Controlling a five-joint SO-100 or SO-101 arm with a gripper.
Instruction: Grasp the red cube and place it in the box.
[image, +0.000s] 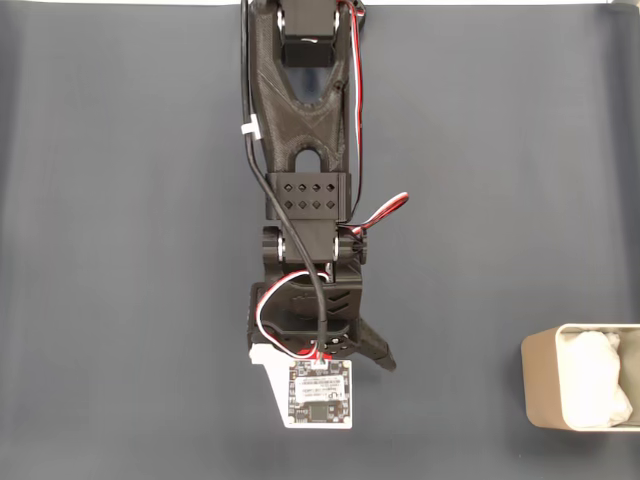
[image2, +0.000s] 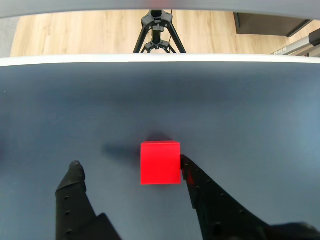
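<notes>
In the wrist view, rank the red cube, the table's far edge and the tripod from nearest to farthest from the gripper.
From the gripper:
1. Red cube, between the fingers, against the right one.
2. Table's far edge, across the dark surface.
3. Tripod, on the floor beyond.

wide bare surface (image: 120, 300) lies between the arm (image: 305, 200) and the box (image: 538, 385) at the fixed view's lower right edge; nothing stands on that stretch
</notes>
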